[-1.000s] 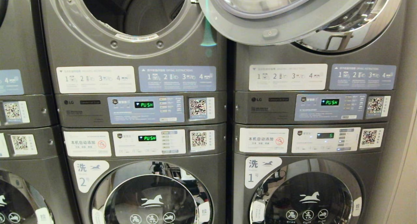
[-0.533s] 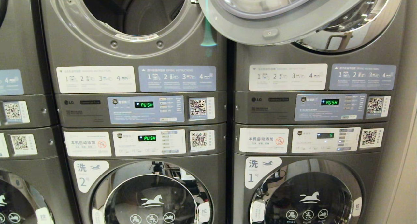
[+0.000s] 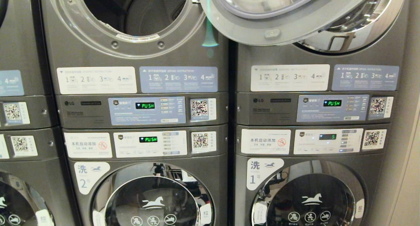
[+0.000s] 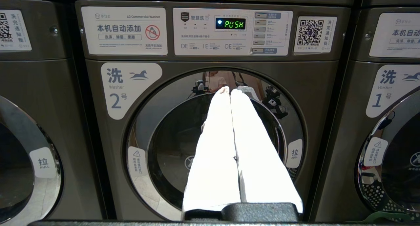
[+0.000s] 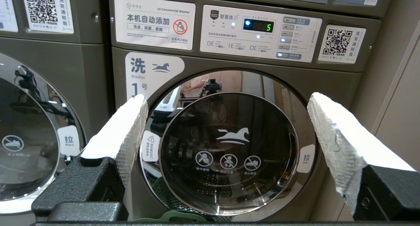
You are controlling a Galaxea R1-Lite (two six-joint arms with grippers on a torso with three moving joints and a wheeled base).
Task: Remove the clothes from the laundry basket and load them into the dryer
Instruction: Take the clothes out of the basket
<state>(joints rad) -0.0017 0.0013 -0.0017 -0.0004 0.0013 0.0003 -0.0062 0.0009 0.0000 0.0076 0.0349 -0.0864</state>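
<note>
In the head view the dryer (image 3: 136,43) in the upper middle stack has its round mouth open on a dark drum. Its door (image 3: 279,29) is swung out to the right. Neither gripper appears in that view. My left gripper (image 4: 229,90) is shut, its white fingers pressed together with nothing between them, and it points level at washer 2's closed door (image 4: 157,147). My right gripper (image 5: 227,98) stands open and empty, facing washer 1's closed door (image 5: 229,147). A green rim of the laundry basket (image 5: 177,215) shows low beneath the right gripper. The clothes are out of view.
Grey stacked machines fill the view, with control panels (image 3: 147,109) between the upper dryers and the lower washers. The open dryer door overhangs the right stack's upper window (image 3: 344,32). A beige wall (image 3: 407,173) borders the far right. A person is reflected in the washer doors.
</note>
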